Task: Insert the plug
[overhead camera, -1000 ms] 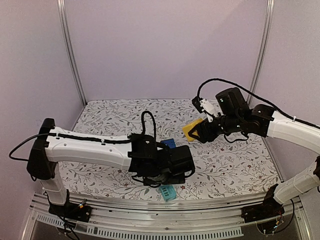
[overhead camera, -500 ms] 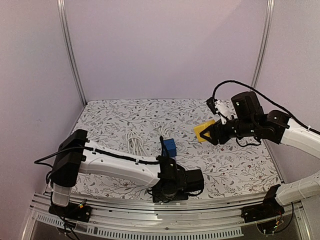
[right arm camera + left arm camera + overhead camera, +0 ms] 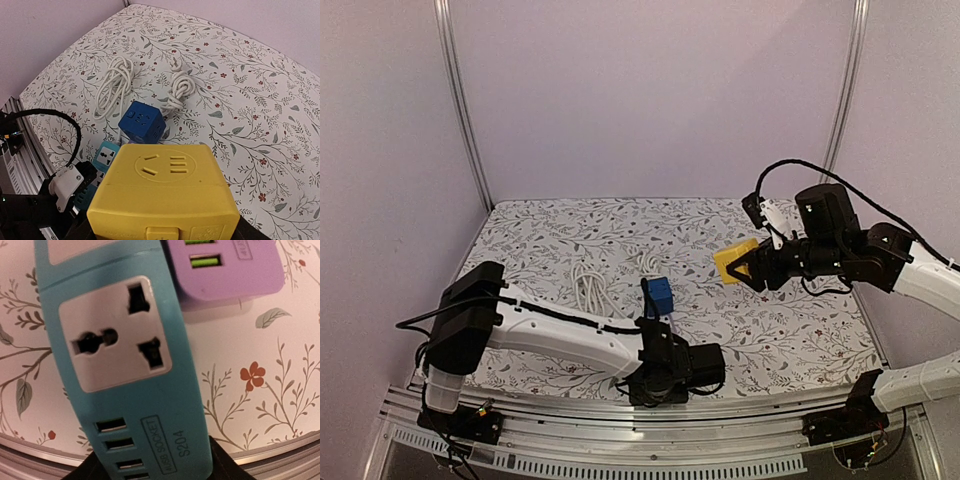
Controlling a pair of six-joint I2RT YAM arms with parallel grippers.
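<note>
The left claw [image 3: 672, 375] sits low over the near edge of the table [image 3: 790, 330]. A teal power strip [image 3: 135, 390] lies flat between its fingers, running straight out ahead of it, with the universal socket face and a row of USB ports facing up. The dark fingers flank the strip's near end. Whether they have clamped it cannot be told from these views. Just past the claw's tip, ahead and to its right, a purple power strip [image 3: 225, 265] touches the teal one.

The right claw [image 3: 748, 266] is raised off the table and clenched on a yellow socket cube [image 3: 165, 195], gripping it by its sides with the socket face turned up. Below and ahead of this claw stands a blue socket cube [image 3: 143, 121]. Further ahead lies the small white cord [image 3: 181, 87], bundled. Its plug [image 3: 174, 65] is at the far end, untouched by either claw. A larger white cord [image 3: 111, 85] lies to the left of it.
</note>
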